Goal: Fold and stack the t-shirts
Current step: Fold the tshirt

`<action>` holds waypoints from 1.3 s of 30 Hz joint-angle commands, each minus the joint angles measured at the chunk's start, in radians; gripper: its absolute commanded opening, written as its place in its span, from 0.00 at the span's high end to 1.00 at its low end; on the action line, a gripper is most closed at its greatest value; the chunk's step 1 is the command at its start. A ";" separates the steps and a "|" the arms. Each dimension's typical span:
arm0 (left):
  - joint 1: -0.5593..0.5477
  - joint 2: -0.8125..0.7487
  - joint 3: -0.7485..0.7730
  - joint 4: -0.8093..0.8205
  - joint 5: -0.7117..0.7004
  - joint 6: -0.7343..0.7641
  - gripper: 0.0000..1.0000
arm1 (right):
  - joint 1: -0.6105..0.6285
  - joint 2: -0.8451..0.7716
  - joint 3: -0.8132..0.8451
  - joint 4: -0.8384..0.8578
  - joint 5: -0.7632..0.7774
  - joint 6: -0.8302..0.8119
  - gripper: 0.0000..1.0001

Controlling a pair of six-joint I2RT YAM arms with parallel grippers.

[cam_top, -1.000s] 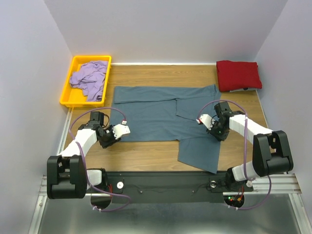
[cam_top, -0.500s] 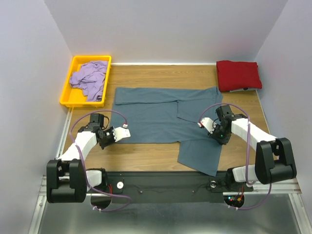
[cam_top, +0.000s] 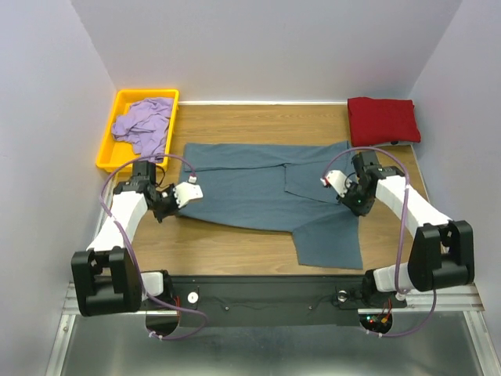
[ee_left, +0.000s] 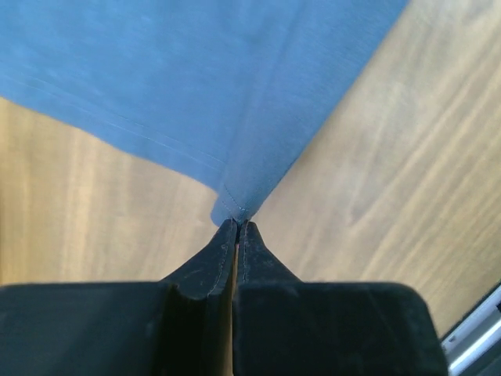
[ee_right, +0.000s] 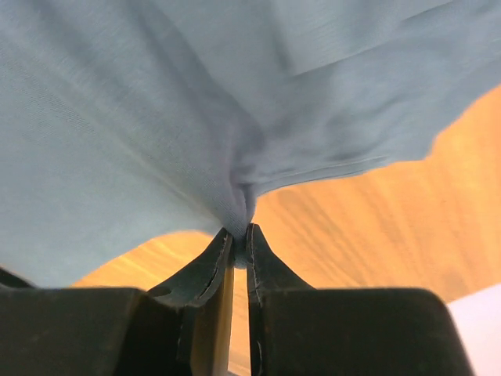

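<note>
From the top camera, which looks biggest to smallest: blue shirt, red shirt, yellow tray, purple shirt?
Biggest first:
blue-grey shirt, spread out
yellow tray
then red shirt and purple shirt, too close to rank

Blue-grey t-shirt (cam_top: 250, 184) is spread across the wooden table (cam_top: 235, 251), one flap trailing toward the near edge on the right. Left gripper (cam_top: 172, 210) sits right at its near-left corner, and right gripper (cam_top: 350, 204) is down on the cloth's right side. Dark red t-shirt (cam_top: 382, 120) lies folded at the far right, lavender t-shirt (cam_top: 145, 125) crumpled in the yellow tray (cam_top: 109, 153) far left.
</note>
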 commanded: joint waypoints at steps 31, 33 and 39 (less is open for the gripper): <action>0.056 0.561 0.593 0.111 0.142 -0.276 1.00 | -0.104 0.607 0.734 -0.077 -0.086 -0.029 0.99; 0.056 0.575 0.590 0.131 0.131 -0.296 1.00 | -0.104 0.638 0.743 -0.079 -0.090 -0.029 0.99; 0.056 0.641 0.604 0.181 0.116 -0.342 1.00 | -0.104 0.699 0.773 -0.076 -0.098 -0.008 0.97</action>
